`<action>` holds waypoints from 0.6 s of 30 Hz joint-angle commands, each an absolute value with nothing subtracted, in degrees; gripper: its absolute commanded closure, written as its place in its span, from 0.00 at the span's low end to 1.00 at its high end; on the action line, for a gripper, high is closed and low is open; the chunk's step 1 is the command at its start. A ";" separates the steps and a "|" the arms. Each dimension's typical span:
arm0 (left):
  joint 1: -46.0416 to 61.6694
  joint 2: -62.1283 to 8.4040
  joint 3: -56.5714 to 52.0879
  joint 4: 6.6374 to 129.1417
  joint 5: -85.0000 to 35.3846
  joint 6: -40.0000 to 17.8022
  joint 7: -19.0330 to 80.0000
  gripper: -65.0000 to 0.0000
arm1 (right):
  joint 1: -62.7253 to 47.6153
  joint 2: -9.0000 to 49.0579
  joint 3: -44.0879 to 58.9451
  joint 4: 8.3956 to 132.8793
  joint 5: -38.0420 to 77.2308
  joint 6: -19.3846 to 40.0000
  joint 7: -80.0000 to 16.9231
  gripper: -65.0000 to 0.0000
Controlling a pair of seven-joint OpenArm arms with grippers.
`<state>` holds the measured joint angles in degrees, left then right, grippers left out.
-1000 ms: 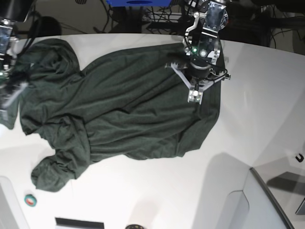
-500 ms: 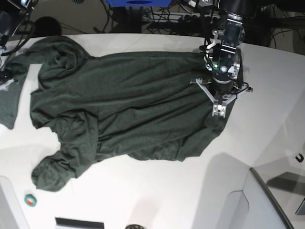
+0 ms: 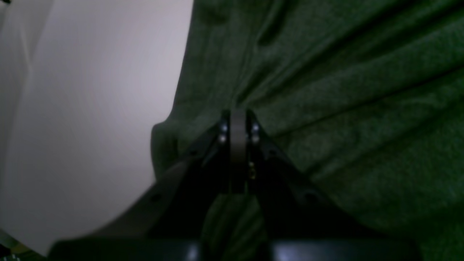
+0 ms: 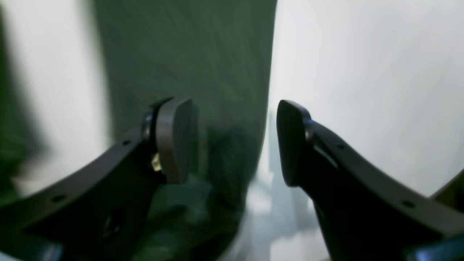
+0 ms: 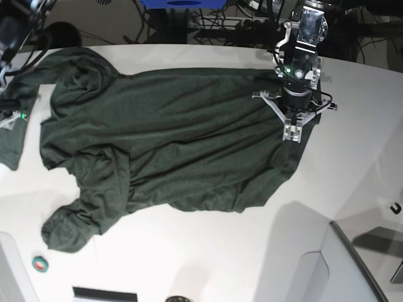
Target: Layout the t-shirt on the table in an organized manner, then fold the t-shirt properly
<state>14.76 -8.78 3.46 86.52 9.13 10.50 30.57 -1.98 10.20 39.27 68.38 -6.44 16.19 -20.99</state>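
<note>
Left wrist view: left gripper [image 3: 237, 119] is sitting pinched shut on the dark forest-green knit t-shirt [image 3: 344, 108], fabric ridges fanning out from the tips toward 1–3 o'clock, so the cloth is being tensioned; the smooth white tabletop [image 3: 90, 108] is showing bare at 9 o'clock, w/ the shirt's rolled edge just beside the jaws. Right wrist view: right gripper [image 4: 237, 141] is standing wide, nothing between the pads; a blurred strip of green cloth is running from 12 o'clock down under the gap, table white on both sides. Blur is heavy, so can't tell if the pads are touching the cloth. Base view: left gripper [image 5: 291, 131] is sitting at approx 2 o'clock on the shirt's edge; vs a second ago it has dragged that edge outward toward 3 o'clock, and the body is lying wider and flatter. Right gripper [image 5: 9, 119] at 9 o'clock has let go of its side since then; the shirt [image 5: 164, 138] is resting there loose. Sleeve at 7 o'clock is remaining bunched, the 10 o'clock corner rumpled. Judgement: layout is partway, spreading is working, folding not yet begun; next prob. needs regrasping the bunched bits.
</note>
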 commanded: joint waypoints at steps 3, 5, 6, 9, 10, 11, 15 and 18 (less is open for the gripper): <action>14.55 -9.01 3.38 86.20 9.71 11.03 29.41 1.00 | -3.47 10.07 34.24 79.60 -6.20 18.68 -22.29 0.47; 14.55 -8.66 3.47 86.11 9.71 11.03 29.49 1.00 | -4.35 9.89 29.23 83.38 -6.11 24.04 -27.12 0.48; 14.55 -8.66 3.56 86.02 9.71 11.12 29.49 1.00 | -4.62 9.71 26.77 84.79 -6.11 26.95 -30.20 0.53; 14.64 -8.57 3.56 84.26 9.71 11.12 29.41 1.00 | -4.70 5.41 22.64 88.04 -6.11 35.21 -36.35 0.91; 14.55 -8.57 3.47 83.56 9.71 11.12 29.32 1.00 | -4.26 4.26 22.29 88.31 -6.20 37.05 -37.93 1.00; 14.55 -8.57 3.47 83.21 9.71 11.12 29.32 1.00 | -3.82 3.56 22.02 88.40 -6.20 38.20 -39.16 1.00; 14.55 -8.57 3.47 81.98 9.71 11.12 29.32 1.00 | -1.63 1.89 18.51 88.22 -6.29 40.00 -42.59 0.98; 14.55 -8.66 3.47 81.36 9.71 11.12 29.23 1.00 | -0.04 1.71 14.81 86.37 -6.29 40.00 -43.03 0.98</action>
